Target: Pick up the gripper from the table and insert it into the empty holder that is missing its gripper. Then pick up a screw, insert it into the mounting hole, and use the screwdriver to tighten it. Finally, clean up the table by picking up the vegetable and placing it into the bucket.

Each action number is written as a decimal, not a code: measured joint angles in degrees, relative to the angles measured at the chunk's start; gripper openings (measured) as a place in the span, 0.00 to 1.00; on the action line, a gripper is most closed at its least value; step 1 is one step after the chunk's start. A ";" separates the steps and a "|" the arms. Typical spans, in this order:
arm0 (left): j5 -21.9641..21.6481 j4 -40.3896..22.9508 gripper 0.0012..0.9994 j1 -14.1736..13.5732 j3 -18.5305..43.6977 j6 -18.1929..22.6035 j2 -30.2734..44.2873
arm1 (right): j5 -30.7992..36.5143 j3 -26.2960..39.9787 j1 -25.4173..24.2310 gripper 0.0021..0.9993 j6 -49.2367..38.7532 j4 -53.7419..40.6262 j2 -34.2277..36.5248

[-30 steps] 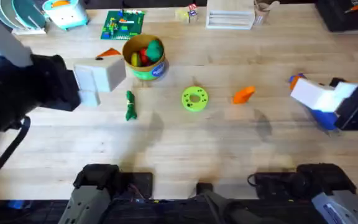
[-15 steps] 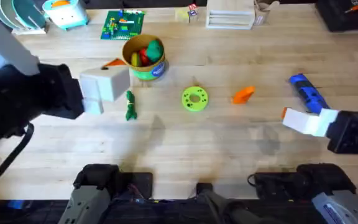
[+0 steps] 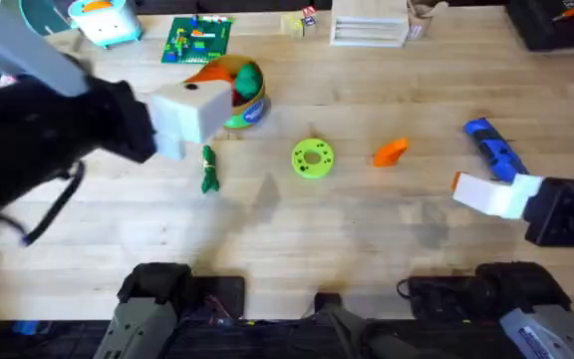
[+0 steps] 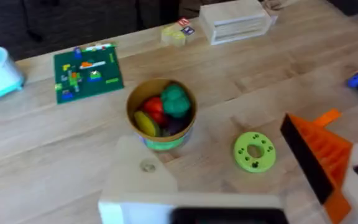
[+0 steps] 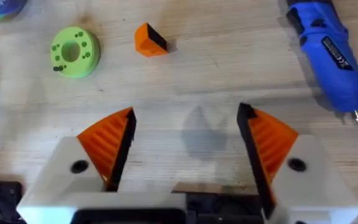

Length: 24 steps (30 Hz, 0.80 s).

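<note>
The orange gripper (image 3: 391,151) (image 5: 149,40) lies on the table (image 3: 367,229), right of a green disc (image 3: 312,159) (image 5: 73,51). My left gripper (image 3: 192,112) (image 4: 213,140) hovers open beside the yellow bucket (image 3: 242,100) (image 4: 160,115), which holds toy produce. One of its fingers is the bare white holder (image 4: 143,180); the other carries an orange pad (image 4: 319,155). A green vegetable (image 3: 208,170) lies below it. My right gripper (image 3: 471,189) (image 5: 185,115) stands open and empty, short of the blue screwdriver (image 3: 493,150) (image 5: 327,53).
A green brick board (image 3: 197,40), a light-blue toy (image 3: 103,20), small blocks (image 3: 302,22) and a white slatted box (image 3: 369,25) line the far edge. Bare wood lies between the disc and the arm bases.
My left gripper rose and moved right, now overlapping the bucket's left side. My right gripper pulled back from over the screwdriver toward the near edge, then held still.
</note>
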 joint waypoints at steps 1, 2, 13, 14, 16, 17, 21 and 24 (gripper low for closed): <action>1.64 2.98 0.99 0.00 -2.31 0.27 -0.25 | -0.01 0.00 0.00 0.99 0.00 -0.02 0.00; 3.42 5.87 0.99 -0.08 -5.01 0.50 -0.61 | 0.00 0.00 0.00 0.99 -0.02 0.00 0.02; 12.82 27.83 0.99 -8.89 -31.17 1.17 -16.07 | 0.00 0.00 0.00 0.99 -0.01 0.00 0.01; 12.91 28.30 0.99 -9.60 -32.62 1.19 -17.74 | 0.00 0.00 0.00 0.99 0.00 -0.02 0.00; 13.12 29.03 0.99 -10.94 -35.72 1.19 -21.18 | 0.00 0.00 0.00 0.99 -0.01 -0.02 0.00; 13.20 29.09 0.99 -11.46 -36.96 1.20 -22.56 | -0.01 0.00 0.00 0.99 0.00 -0.02 0.02; 13.47 29.09 0.99 -13.85 -42.29 1.19 -28.42 | -0.01 0.00 0.00 0.99 -0.01 -0.02 0.00; 14.00 29.07 0.99 -15.54 -45.65 1.21 -32.46 | 0.00 0.00 0.00 0.99 0.00 0.00 0.00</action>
